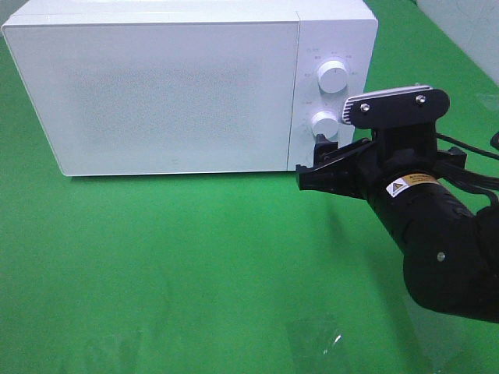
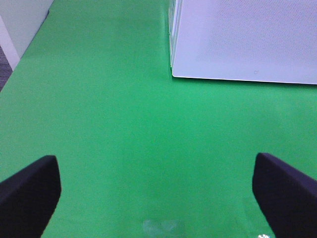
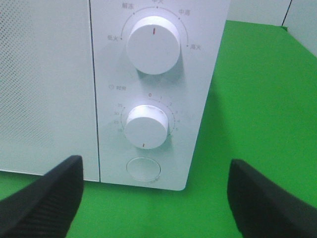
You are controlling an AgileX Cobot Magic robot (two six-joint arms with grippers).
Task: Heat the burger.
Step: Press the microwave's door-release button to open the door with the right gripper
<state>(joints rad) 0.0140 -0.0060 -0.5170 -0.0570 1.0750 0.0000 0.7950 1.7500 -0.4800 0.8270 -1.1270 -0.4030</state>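
The burger is out of view. A white microwave [image 1: 179,86] stands at the back of the green table with its door [image 3: 44,84] shut. My right gripper [image 1: 312,162] hovers open just in front of the control panel, level with the lower knob [image 3: 146,126]. Nothing sits between its fingers [image 3: 49,198]. That knob's red mark points straight down, away from the 0 at its top. The upper knob [image 3: 153,45] has its mark pointing up. My left gripper [image 2: 158,193] is open and empty over bare green cloth, off the microwave's left front corner [image 2: 173,74].
A round button [image 3: 143,168] sits under the lower knob. Green cloth [image 1: 195,265] covers the table in front of the microwave. A faint glossy patch [image 1: 320,339] shows near the front edge. A pale wall [image 2: 20,25] borders the table on the left.
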